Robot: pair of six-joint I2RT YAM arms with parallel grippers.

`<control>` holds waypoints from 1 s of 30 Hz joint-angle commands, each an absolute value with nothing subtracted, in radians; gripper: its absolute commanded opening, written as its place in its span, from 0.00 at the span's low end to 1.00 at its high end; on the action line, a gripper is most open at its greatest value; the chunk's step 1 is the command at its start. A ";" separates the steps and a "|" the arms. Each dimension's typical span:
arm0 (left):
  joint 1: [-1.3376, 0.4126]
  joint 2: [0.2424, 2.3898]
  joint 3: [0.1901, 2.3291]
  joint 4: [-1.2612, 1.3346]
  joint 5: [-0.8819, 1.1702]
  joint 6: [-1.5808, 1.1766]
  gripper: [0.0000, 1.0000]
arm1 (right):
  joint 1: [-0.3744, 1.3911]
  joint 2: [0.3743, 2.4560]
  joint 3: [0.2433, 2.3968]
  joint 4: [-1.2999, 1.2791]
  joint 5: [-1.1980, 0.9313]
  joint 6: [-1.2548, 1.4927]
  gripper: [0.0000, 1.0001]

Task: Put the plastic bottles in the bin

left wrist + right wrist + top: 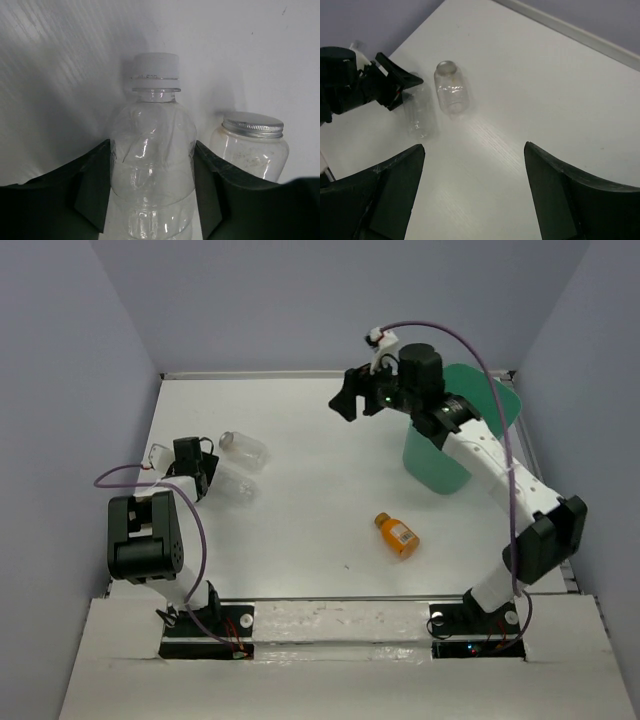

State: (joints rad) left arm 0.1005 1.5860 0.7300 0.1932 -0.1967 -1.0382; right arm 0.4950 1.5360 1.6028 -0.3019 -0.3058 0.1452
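A clear white-capped bottle (152,150) lies on the table at the left (238,486). My left gripper (152,190) is shut on its body, one finger against each side, low over the table (208,478). A second clear bottle with a silver lid (252,145) lies just beyond it (243,448). A stubby orange bottle (397,535) lies at centre right. The mint-green bin (470,440) stands at the back right. My right gripper (474,190) is open and empty, held high left of the bin (352,400). Its wrist view shows both clear bottles (451,92) and the left gripper (400,90).
Grey walls close in the table on the left, back and right. The right arm (500,475) arches over the front of the bin. A purple cable loops above the right arm and another hangs beside the left arm.
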 commanded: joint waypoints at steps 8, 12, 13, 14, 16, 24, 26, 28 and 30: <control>0.109 1.381 0.583 0.132 -0.272 -1.011 0.38 | 0.682 1.946 1.954 -0.411 -0.364 0.074 0.86; 0.106 1.203 0.540 0.101 -0.264 -0.970 0.36 | 0.701 1.947 1.951 -0.425 -0.310 0.083 0.86; 0.106 1.168 0.538 0.094 -0.255 -0.956 0.35 | 0.701 1.928 1.928 -0.414 -0.295 0.090 0.85; 0.104 1.131 0.538 0.087 -0.253 -0.947 0.35 | 0.701 1.902 1.901 -0.414 -0.275 0.095 0.85; 0.098 1.022 0.557 0.074 -0.224 -0.918 0.34 | 0.701 1.800 1.804 -0.387 -0.215 0.107 0.82; -0.174 0.856 0.800 0.037 -0.274 -0.873 0.22 | 0.701 1.265 1.428 -0.330 0.039 0.181 0.11; -0.279 0.888 0.859 0.047 -0.317 -0.870 0.22 | 0.701 1.087 1.344 -0.327 0.112 0.215 0.03; -0.432 0.954 0.952 0.072 -0.373 -0.850 0.23 | 0.701 0.975 1.306 -0.328 0.167 0.245 0.02; -0.564 1.049 1.061 0.087 -0.422 -0.812 0.23 | 0.701 0.823 1.269 -0.330 0.196 0.270 0.02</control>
State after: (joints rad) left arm -0.3576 0.9234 0.8829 0.0322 -0.3004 -0.8886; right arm 0.6998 1.0172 1.3365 -0.3737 0.0502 0.1997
